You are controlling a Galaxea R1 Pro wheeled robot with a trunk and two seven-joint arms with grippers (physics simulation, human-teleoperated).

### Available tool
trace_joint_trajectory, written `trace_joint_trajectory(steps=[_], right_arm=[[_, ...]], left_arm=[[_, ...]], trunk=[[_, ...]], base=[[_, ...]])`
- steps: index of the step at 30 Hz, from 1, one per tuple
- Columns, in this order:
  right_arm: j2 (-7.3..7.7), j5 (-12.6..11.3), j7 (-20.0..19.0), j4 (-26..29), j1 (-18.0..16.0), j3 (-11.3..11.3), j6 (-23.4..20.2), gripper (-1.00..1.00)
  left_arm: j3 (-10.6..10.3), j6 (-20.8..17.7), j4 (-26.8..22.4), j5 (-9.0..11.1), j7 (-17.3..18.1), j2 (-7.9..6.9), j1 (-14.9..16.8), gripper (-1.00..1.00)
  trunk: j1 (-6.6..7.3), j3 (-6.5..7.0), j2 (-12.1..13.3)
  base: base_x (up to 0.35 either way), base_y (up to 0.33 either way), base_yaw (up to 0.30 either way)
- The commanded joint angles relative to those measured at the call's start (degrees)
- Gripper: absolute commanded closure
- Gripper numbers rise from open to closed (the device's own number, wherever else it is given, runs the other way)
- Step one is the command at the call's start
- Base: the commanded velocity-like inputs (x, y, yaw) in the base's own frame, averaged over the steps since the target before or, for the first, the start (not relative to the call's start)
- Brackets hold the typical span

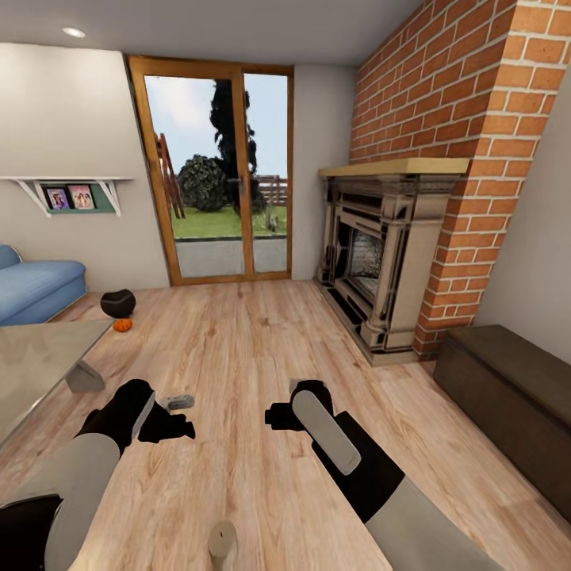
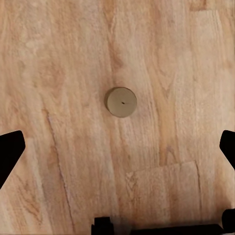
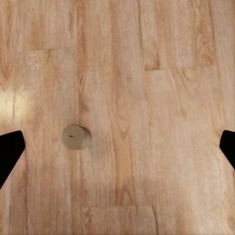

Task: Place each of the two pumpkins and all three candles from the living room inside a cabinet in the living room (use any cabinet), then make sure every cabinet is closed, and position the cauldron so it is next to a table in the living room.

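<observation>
The left gripper [image 1: 176, 416] and right gripper [image 1: 279, 415] hang spread and empty above the floor [image 1: 238, 349]; a candle [image 2: 121, 102] stands below; a pumpkin [image 1: 122, 325], in plain view, sits against the cauldron [image 1: 118, 302], perhaps touching; the table [image 1: 40, 357] and cabinet [image 1: 515, 388] are cut off.

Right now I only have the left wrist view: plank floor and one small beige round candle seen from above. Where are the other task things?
Observer: A small bright-orange pumpkin sits on the floor ahead to the left, just in front of the glossy black cauldron.
Operator: Any cabinet close?
Observer: A long, low dark-brown cabinet stands along the right wall, past the brick fireplace; its front looks shut.
Operator: And my hands?
Observer: Both the left hand and the right hand hang empty above the floor, with the candle standing upright between the arms, near the robot.
</observation>
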State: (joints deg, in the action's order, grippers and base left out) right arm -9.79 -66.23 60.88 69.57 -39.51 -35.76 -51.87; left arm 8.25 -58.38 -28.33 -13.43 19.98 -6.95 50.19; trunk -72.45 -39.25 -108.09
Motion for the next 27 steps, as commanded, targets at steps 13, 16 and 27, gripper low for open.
trace_joint_trajectory(steps=[13, 16, 27], right_arm=[[0.38, -0.5, 0.6, 0.4, 0.0, 0.4, -0.3, -1.0], [0.44, -0.6, 0.6, 0.6, 0.0, 0.4, -0.3, -1.0], [0.47, -0.5, 0.7, 0.7, 0.0, 0.3, -0.3, -1.0]], left_arm=[[0.2, 4.0, 0.0, -0.6, -2.4, 2.45, -0.1, -1.0], [0.3, 4.4, -0.1, -0.4, -2.9, 2.51, 0.0, -1.0], [0.3, 6.9, 0.0, 0.1, -3.3, 2.55, 0.0, -1.0]], trunk=[[-2.86, -2.4, -5.3], [-3.51, -2.94, -6.5], [-5.93, -4.91, -10.9]], base=[[0.0, 0.0, 0.0], [0.0, 0.0, 0.0], [0.0, 0.0, 0.0]])
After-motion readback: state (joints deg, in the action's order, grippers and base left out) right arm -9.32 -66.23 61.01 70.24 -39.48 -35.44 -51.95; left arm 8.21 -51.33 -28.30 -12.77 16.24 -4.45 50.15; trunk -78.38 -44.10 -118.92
